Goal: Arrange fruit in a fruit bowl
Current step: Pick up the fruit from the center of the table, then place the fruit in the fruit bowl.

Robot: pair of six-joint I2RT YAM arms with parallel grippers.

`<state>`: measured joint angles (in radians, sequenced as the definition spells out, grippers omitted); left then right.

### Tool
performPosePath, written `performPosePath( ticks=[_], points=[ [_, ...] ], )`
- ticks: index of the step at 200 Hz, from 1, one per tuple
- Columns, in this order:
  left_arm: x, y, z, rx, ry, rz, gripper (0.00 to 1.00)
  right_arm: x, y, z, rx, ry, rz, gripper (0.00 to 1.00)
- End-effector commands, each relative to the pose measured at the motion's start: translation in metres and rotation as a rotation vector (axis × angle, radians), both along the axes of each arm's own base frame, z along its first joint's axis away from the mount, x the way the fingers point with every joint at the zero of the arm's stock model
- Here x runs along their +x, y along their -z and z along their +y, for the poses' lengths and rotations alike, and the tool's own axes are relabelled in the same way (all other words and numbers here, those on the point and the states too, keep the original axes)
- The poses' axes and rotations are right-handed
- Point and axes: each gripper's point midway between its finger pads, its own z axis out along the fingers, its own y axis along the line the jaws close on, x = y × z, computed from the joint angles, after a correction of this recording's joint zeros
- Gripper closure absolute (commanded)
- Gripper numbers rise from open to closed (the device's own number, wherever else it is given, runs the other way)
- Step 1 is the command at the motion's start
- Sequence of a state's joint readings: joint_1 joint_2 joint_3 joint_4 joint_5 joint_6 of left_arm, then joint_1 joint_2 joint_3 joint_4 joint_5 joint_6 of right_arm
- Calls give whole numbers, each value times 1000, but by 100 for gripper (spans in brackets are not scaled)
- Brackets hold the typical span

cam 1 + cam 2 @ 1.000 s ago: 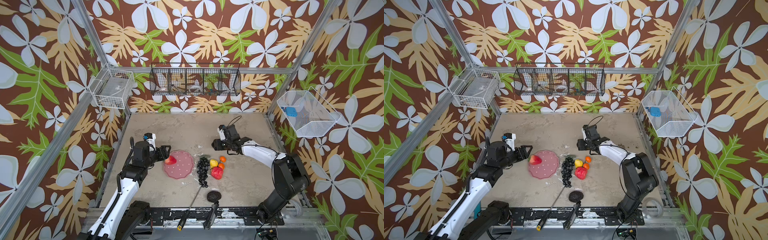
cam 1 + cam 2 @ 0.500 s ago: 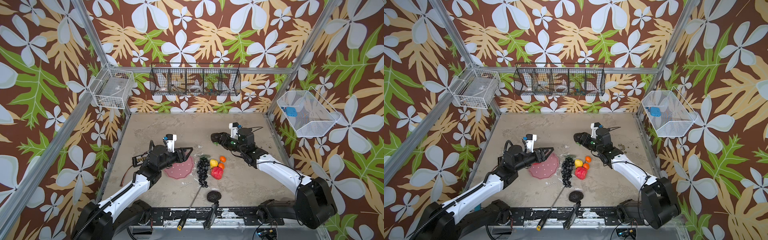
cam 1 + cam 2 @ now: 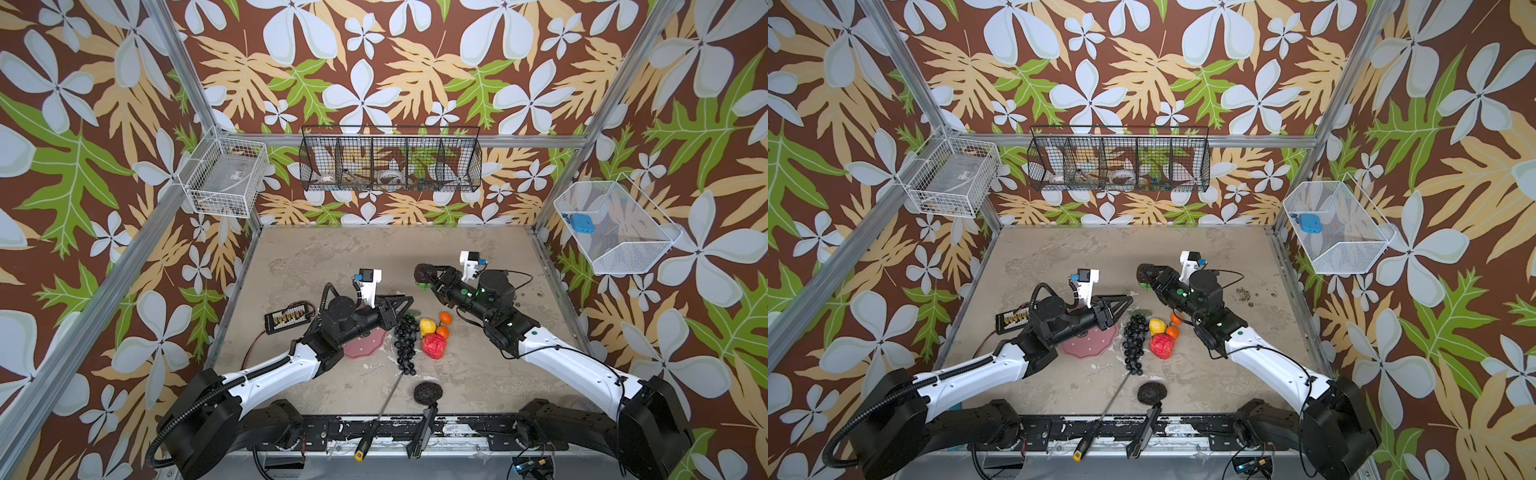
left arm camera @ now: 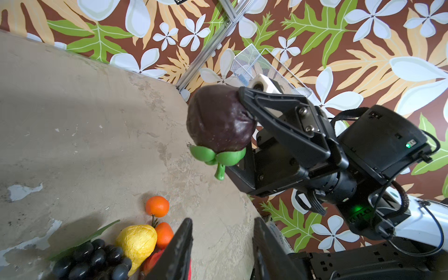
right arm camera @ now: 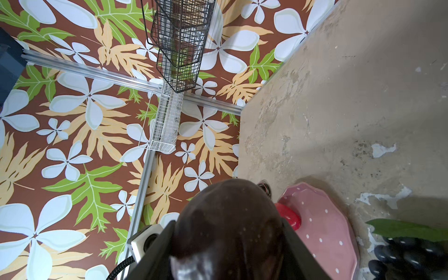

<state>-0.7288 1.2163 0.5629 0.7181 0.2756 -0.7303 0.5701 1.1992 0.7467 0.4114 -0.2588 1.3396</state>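
My right gripper (image 3: 424, 275) is shut on the dark mangosteen (image 3: 422, 272), held above the table with its green top down (image 4: 218, 121). In the right wrist view the mangosteen (image 5: 230, 230) fills the space between the fingers. My left gripper (image 3: 405, 305) (image 4: 221, 220) hangs open and empty over the pink fruit bowl (image 3: 365, 347), its tips near the black grapes (image 3: 405, 340). A red apple (image 5: 288, 217) lies in the bowl (image 5: 324, 232). On the table right of the grapes are a lemon (image 3: 426, 326), two oranges (image 3: 445, 318), a red apple (image 3: 434, 345) and, nearer the front, an avocado (image 3: 428, 392).
A screwdriver (image 3: 380, 411) and a black tool (image 3: 424, 432) lie at the front edge. A black connector board (image 3: 289, 320) with wires sits left of the bowl. A black wire basket (image 3: 390, 164) and two white ones (image 3: 224, 183) (image 3: 615, 228) hang on the walls.
My left gripper has swung right from the bowl's left side to above the bowl near the grapes, its jaws narrowing. My right arm has changed pose and still holds the mangosteen.
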Motion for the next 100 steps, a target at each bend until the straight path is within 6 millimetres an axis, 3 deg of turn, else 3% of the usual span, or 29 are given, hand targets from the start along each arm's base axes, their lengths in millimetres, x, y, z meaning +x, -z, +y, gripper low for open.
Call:
performPosePath(
  ticks=[1, 45, 100],
  points=[
    [4, -20, -3, -61, -21, -46, 64, 1, -11, 1, 59, 28, -16, 45],
    [8, -20, -9, -75, -24, -35, 76, -1, -11, 5, 68, 31, -15, 45],
    [13, -15, -16, -70, -19, -11, 78, -3, -9, 15, 79, 6, -12, 46]
  ],
)
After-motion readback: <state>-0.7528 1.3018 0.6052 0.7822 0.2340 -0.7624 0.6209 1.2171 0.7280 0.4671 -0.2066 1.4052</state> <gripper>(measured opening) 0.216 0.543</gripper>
